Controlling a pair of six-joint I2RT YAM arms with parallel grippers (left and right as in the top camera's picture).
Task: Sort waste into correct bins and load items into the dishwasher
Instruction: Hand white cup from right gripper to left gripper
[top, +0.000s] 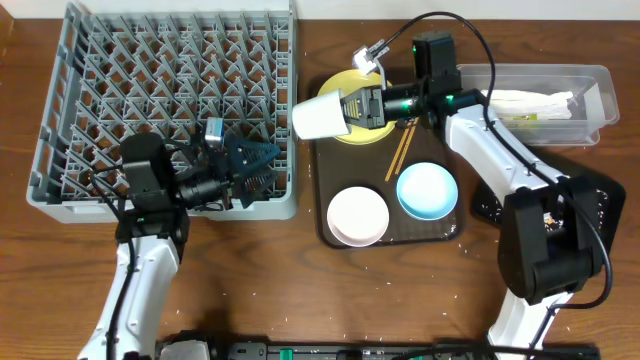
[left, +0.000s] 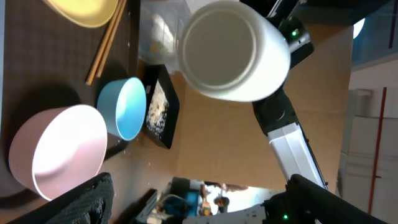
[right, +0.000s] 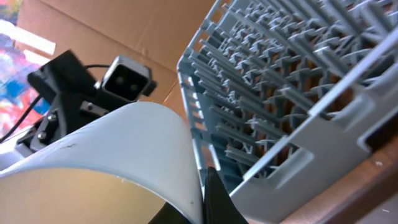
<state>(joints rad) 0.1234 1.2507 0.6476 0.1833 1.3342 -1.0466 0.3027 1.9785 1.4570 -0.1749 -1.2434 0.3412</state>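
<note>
Grey dish rack (top: 120, 70) takes up the left of the table, and from where I stand its peg grid looks bare of dishes. The left gripper (top: 266, 165) hovers well above the rack's near right corner, its fingers spread wide with nothing between them.

Just past the rack's right rim hangs the small white cup (top: 318, 118), tipped on its side with its base toward the rack. The right gripper (top: 347, 108) is pinched on the cup's wall, one finger inside the rim. I'd say loading is the step in hand, and the cup is the first piece going over.

Next the cup has to go to the open left gripper, which takes hold of it. There is plenty of free grid at the far side. The near corner is crowded by the left arm.

Further right, the yellow plate (top: 340, 82), chopsticks (top: 402, 155), white bowl (top: 358, 216) and light blue bowl (top: 427, 191) sit on the brown tray (top: 400, 233). The clear tub (top: 600, 75) holds the paper wrapper (top: 530, 102). The black tray (left: 168, 127) holds rice scraps.
</note>
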